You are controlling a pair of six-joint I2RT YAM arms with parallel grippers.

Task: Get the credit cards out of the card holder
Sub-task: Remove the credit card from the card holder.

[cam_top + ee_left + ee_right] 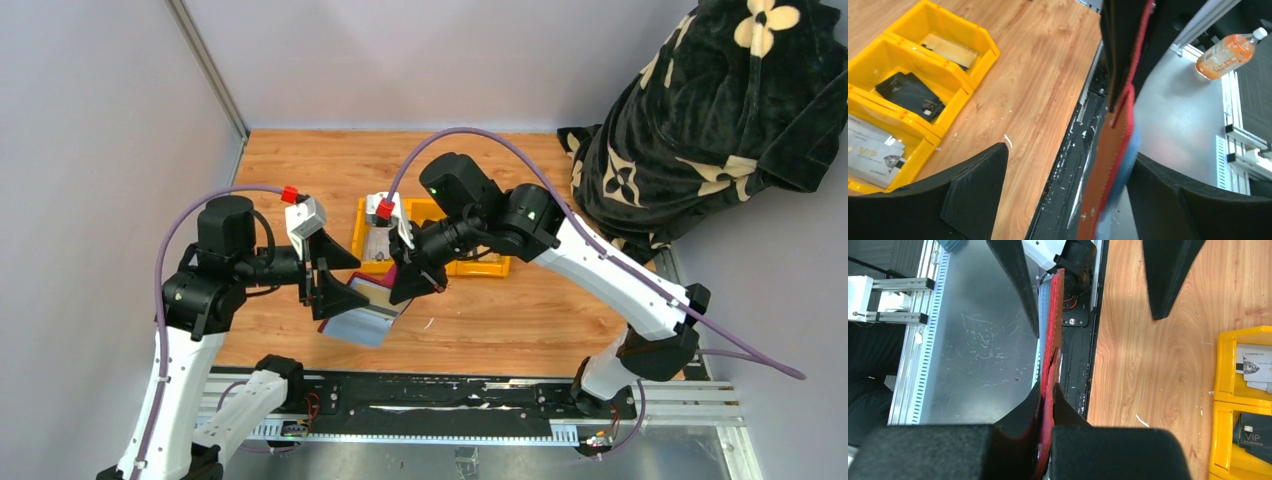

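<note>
The right gripper [1048, 387] is clamped tight on one edge of the maroon card holder [368, 308]. The holder hangs open over the near part of the wooden surface [520, 310], with its grey sleeves drooping. The left gripper [1070, 152] stands wide, with the holder's free edge between its fingers. The credit cards [909, 92] lie in the compartments of the yellow tray [490, 268] just beyond: silvery on the left, dark in the middle, tan-gold on the right.
</note>
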